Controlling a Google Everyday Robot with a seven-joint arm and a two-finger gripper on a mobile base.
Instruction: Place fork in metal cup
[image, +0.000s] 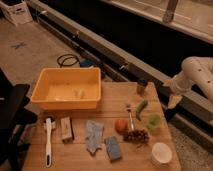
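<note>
Nearest, a white cup (161, 152) sits on the desk (115, 99), well nearer than the gripper (174, 101) and slightly to its left. Farther in, the fork (130, 115) lies flat on the wood, left of the gripper and a little nearer, between a red fruit (120, 125) and a green vegetable (141, 108). The gripper hangs just off the desk's right edge, pointing down from a white arm (196, 74) bent at the elbow; it is open. The metal cup (142, 87) stands upright to its left, slightly farther back, apart from the fork
</note>
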